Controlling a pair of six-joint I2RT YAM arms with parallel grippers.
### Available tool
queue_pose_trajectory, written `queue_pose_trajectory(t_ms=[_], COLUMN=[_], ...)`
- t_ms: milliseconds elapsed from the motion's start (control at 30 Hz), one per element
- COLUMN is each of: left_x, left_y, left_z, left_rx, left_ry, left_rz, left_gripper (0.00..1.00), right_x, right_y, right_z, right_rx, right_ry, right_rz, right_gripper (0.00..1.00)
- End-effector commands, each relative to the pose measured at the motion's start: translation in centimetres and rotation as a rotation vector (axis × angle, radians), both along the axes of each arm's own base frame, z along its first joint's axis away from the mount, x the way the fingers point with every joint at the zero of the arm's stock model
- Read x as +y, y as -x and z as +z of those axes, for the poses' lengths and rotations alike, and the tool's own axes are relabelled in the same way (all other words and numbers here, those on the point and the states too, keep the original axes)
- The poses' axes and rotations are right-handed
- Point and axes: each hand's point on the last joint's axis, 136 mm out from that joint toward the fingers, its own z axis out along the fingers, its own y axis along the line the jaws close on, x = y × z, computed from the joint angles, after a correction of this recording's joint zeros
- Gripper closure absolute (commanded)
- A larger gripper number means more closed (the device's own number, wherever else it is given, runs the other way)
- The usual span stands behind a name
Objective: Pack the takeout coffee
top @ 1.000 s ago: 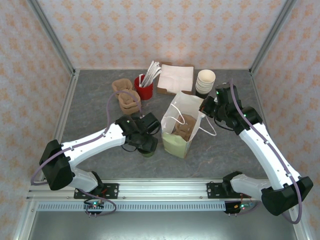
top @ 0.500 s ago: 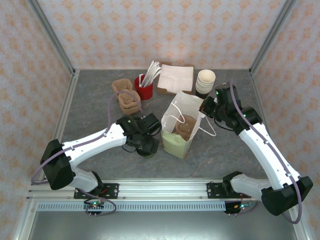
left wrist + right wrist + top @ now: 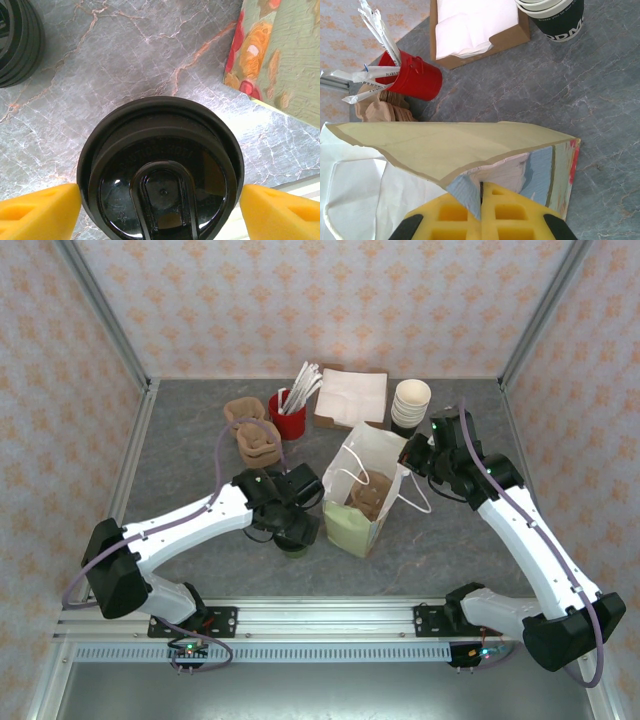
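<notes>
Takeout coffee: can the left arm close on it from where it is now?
Probably yes. In the left wrist view the takeout coffee sits squarely between the open left gripper's yellow fingers, with nothing between them and the lid.

I see the paper bag standing mid-table, the takeout coffee just to its left. Behind the bag I see the napkin box, with the straw cup to its left and the cup stack to its right.

top external looks down from above and behind at the whole table. left wrist looks straight down, close over the coffee. right wrist sits close at the bag, which the top external also shows.
</notes>
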Motion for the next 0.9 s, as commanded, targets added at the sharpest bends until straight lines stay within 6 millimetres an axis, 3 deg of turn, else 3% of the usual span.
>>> queue_pose_trajectory(t_ms=[0, 533, 867], left_x=[0.7, 1.2, 1.4], left_y=[0.7, 1.0, 0.7], left_z=[0.1, -1.1, -1.0], left_rx=[-0.014, -0.065, -0.077], left_ry=[0.022, 0.058, 0.004], left_rz=[0.029, 0.005, -0.016], left_gripper=[0.16, 0.17, 0.25], right_x=[-0.5, -0.6, -0.5], right_y=[0.2, 0.6, 0.5], right_z=[-0.2, -0.4, -0.5], right_rx=[-0.003, -0.003, -0.002], right_ry=[0.016, 0.009, 0.005], right_rz=[-0.016, -0.02, -0.02], right_gripper=[1.0, 1.0, 1.0])
